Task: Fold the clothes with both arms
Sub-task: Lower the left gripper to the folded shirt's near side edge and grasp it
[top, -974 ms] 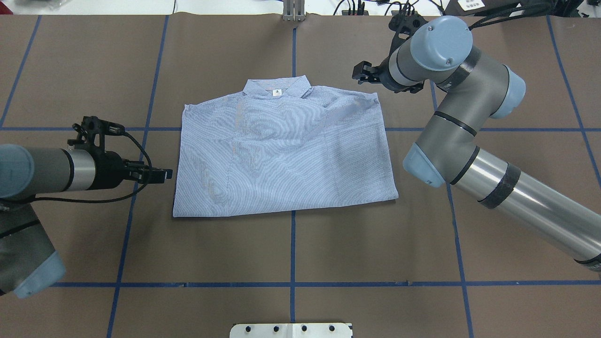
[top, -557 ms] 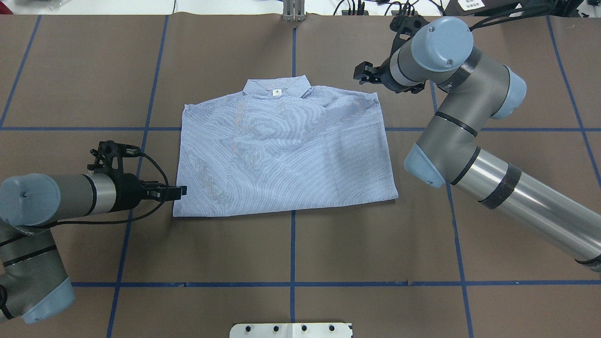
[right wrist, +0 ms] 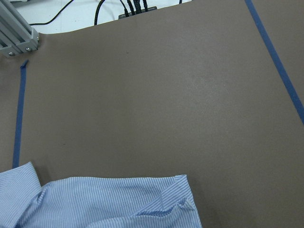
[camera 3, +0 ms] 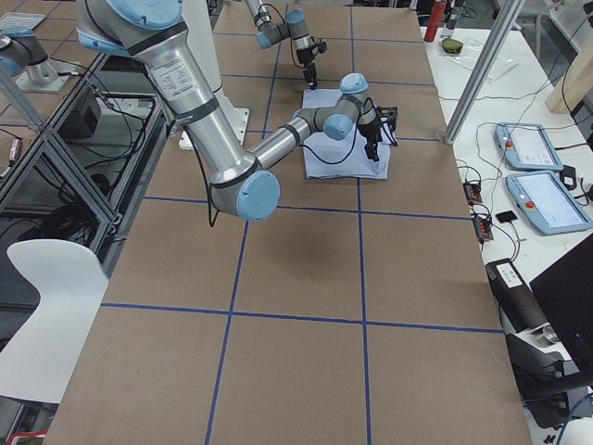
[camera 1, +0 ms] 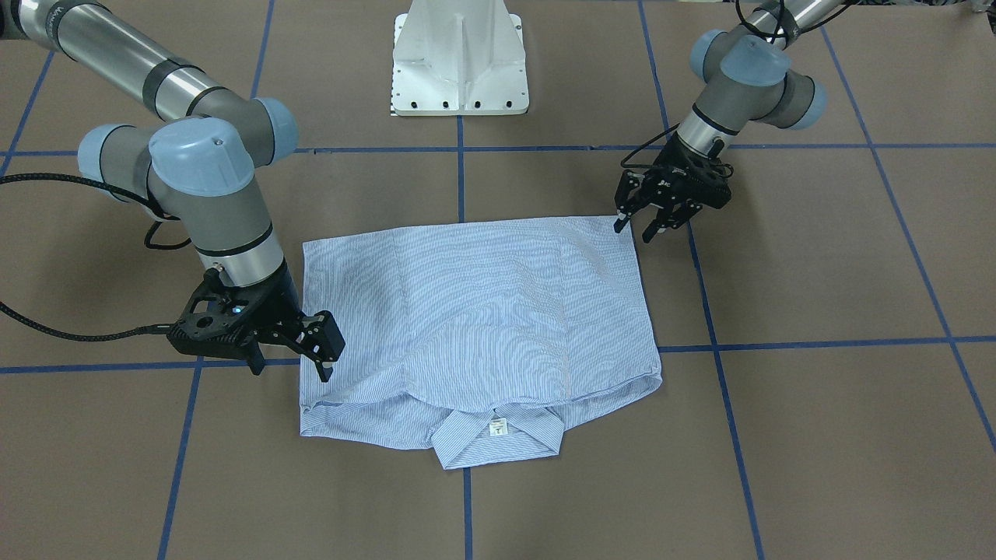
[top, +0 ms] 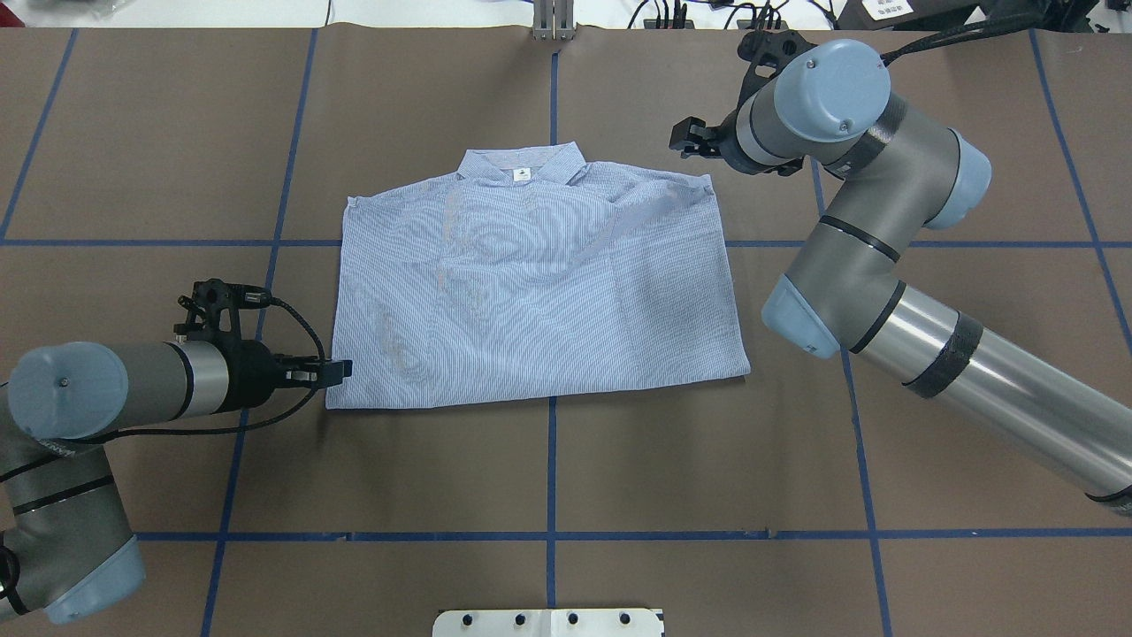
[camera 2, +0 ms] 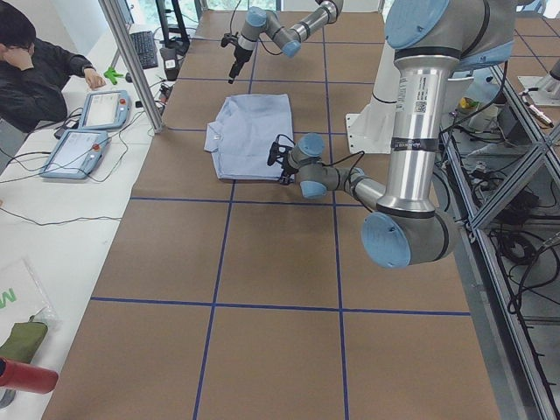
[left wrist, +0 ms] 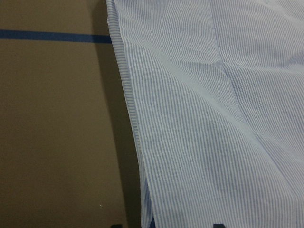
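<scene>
With the shirt (camera 1: 482, 311) flat before the pedestal base (camera 1: 459, 70), collar away from it, lower your left gripper (camera 1: 634, 227), jaws spread, squarely over the base-side hem corner, and the right gripper (camera 1: 292, 369), also spread, over the far shoulder corner.

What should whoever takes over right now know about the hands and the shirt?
Left hand: open, straddling the shirt at its left edge near the hem corner, nothing gripped.
Right hand: open, by the right shoulder corner, holding nothing.
Shirt: flat on the table, collar away from the robot.
Done: sleeves appear tucked in, a rough rectangle.
To do: grip both corners, then fold further.
</scene>
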You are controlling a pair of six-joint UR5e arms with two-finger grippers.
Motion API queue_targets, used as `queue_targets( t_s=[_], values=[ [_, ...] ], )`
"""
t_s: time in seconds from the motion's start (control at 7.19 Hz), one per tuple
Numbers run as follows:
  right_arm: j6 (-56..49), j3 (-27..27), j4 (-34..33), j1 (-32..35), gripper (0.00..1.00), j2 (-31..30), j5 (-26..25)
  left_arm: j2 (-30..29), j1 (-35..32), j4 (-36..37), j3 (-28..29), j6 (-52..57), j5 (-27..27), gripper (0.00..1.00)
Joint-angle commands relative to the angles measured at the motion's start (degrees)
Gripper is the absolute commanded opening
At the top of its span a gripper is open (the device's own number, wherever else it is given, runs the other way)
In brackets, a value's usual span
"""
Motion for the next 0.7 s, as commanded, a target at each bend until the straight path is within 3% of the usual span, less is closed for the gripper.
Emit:
queue_targets(
  t_s=[0.0, 0.56],
  values=[
    [0.33, 0.03, 0.03, -0.12, 1.00, -0.15, -0.21, 0.04, 1.42, 0.02, -0.03, -0.04, 0.05, 0.59],
    [0.24, 0.03, 0.03, -0.12, 1.00, -0.15, -0.21, 0.13, 3.27, -0.06, -0.29, -0.04, 0.05, 0.52]
  ],
)
